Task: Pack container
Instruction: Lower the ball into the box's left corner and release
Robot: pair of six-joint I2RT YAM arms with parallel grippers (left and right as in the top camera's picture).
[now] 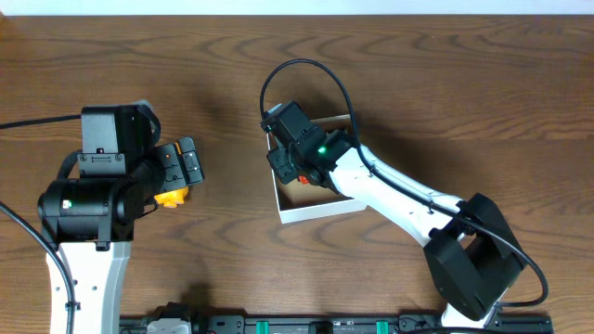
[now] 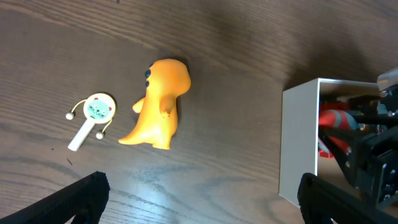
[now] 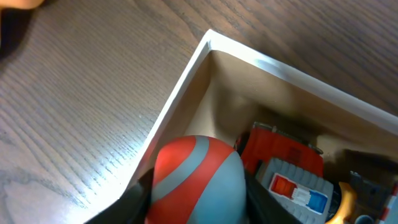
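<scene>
The container (image 1: pixel 316 211) is a white-walled, brown-lined box at the table's middle. It also shows in the left wrist view (image 2: pixel 298 143) and in the right wrist view (image 3: pixel 180 81). My right gripper (image 1: pixel 295 167) reaches into its left side. Its jaws (image 3: pixel 196 199) press both sides of a red and blue-grey ball (image 3: pixel 199 174), low inside the box beside the left wall. A red toy car (image 3: pixel 292 174) with a grey roof lies in the box next to the ball. My left gripper (image 1: pixel 186 167) hangs wide open over the orange dinosaur toy, holding nothing.
An orange dinosaur toy (image 2: pixel 160 106) lies on the table left of the box, also seen under my left gripper (image 1: pixel 170 197). A small white rattle drum (image 2: pixel 93 115) lies just left of it. Black rails run along the table's front edge (image 1: pixel 306 325).
</scene>
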